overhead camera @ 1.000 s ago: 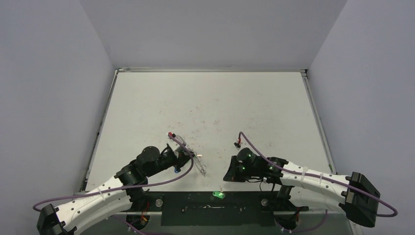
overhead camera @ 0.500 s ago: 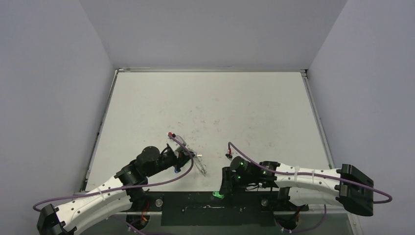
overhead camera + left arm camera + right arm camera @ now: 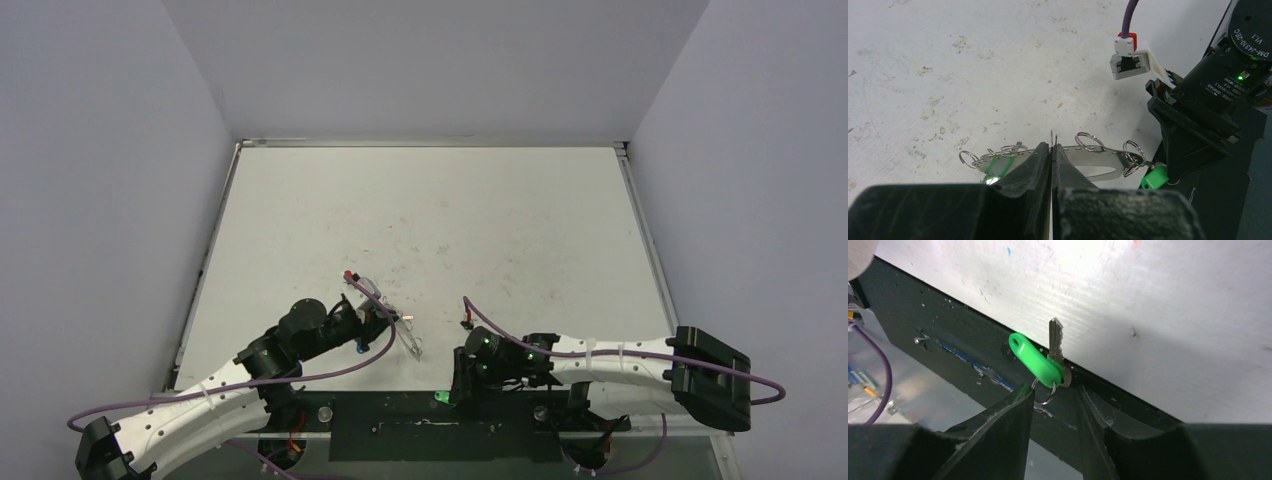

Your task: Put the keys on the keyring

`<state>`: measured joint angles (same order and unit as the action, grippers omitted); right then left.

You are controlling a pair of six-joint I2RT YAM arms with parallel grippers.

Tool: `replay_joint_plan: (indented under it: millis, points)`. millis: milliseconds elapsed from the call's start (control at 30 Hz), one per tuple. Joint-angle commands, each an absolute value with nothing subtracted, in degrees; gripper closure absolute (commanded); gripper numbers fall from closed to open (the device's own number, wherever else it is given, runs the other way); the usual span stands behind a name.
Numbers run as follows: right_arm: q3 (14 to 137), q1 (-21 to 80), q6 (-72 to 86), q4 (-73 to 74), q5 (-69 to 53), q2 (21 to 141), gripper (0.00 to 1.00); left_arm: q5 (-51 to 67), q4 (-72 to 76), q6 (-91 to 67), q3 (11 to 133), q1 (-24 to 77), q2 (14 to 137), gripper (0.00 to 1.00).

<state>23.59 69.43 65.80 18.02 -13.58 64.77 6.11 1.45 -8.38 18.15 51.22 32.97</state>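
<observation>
— While your left gripper (image 3: 1051, 150) hovers over the white worktop (image 3: 948, 60), what do its jaws pinch?
— They're pressed together on the thin silvery metal keyring (image 3: 1088, 162). Your right gripper (image 3: 1053, 400) has its jaws spread beside the silver key with a bright green plastic head (image 3: 1040, 365), which lies at the worktop's near edge on the black strip (image 3: 973, 355).

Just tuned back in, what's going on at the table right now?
The left pincer is shut on the thin rim of the keyring and holds it well above the table. The right pincer is down at the table's near edge with its jaws open on either side of a green key, which lies across the white top and the black strip. That key is not gripped and not on the ring.
</observation>
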Motion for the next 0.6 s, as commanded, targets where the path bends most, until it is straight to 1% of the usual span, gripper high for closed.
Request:
replay_joint_plan:
  millis: [0,67,100,233,300,467,567]
  points:
    - [23.0,70.4,67.7,12.9,-14.2,67.6,0.64,7.1,4.0,-8.6,19.3,51.0,33.0,1.00]
    - [23.4,71.1,67.8,12.3,-14.2,68.5,0.67,7.1,3.9,-8.7,19.3,51.0,32.9,1.00]
    - [23.5,71.3,67.8,12.0,-14.1,68.9,0.70,7.1,3.9,-8.8,19.3,51.0,32.9,1.00]
    - [24.0,71.9,68.2,12.1,-13.2,68.3,0.91,7.2,3.4,-8.7,19.5,51.0,32.6,1.00]
    - [25.1,71.8,67.4,14.5,-12.1,67.2,1.00,7.1,3.1,-8.6,19.6,51.0,32.5,1.00]
    - [29.6,71.7,62.9,22.7,-8.2,65.0,1.00,7.1,2.6,-8.6,19.3,51.0,31.8,1.00]
    - [33.5,69.7,56.7,29.3,-6.1,65.0,1.00,7.3,2.6,-8.5,19.3,51.0,31.5,1.00]
